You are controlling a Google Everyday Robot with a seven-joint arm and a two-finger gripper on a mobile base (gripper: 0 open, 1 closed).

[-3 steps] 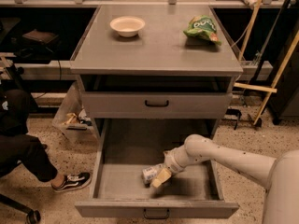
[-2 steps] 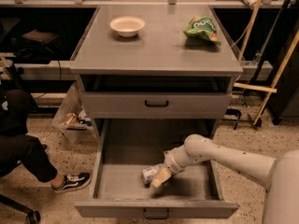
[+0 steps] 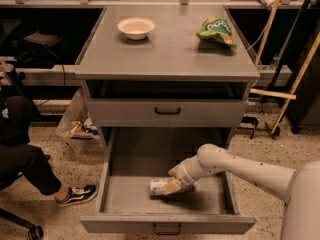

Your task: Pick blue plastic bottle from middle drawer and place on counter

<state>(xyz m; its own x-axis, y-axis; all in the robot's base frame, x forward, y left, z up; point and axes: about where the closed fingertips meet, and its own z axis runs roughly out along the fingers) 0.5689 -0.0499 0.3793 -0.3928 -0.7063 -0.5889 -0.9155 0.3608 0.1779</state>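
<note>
The gripper has partly closed since a second ago; the drawer (image 3: 125, 196) sits as it did. Camera view, looking down on the front of a grey cabinet (image 3: 91, 91). Counter (image 3: 165, 54): the cabinet's flat top, carrying a pale bowl (image 3: 136, 27) toward its rear left and a green bag (image 3: 216, 31) toward its rear right, the two well apart. Upper drawer (image 3: 167, 111): pushed in just under the counter, dark handle at the centre. Drawer: lowest in the cabinet, pulled fully out, a small dark handle on its front edge. Bottle: lying on its side on the drawer floor, near the centre, pale label showing. Arm (image 3: 240, 166): white, reaching into the drawer from the cabinet's front right. Gripper: down inside the drawer at the bottle's right end and touching it; whether it clamps the bottle or only rests against it cannot be told. Left of the cabinet: a seated person's dark leg (image 3: 27, 166) and black shoe (image 3: 77, 194) on speckled floor, and a clear bin (image 3: 75, 129) near the cabinet's side. Right of the cabinet: wooden poles (image 3: 295, 79) leaning.
</note>
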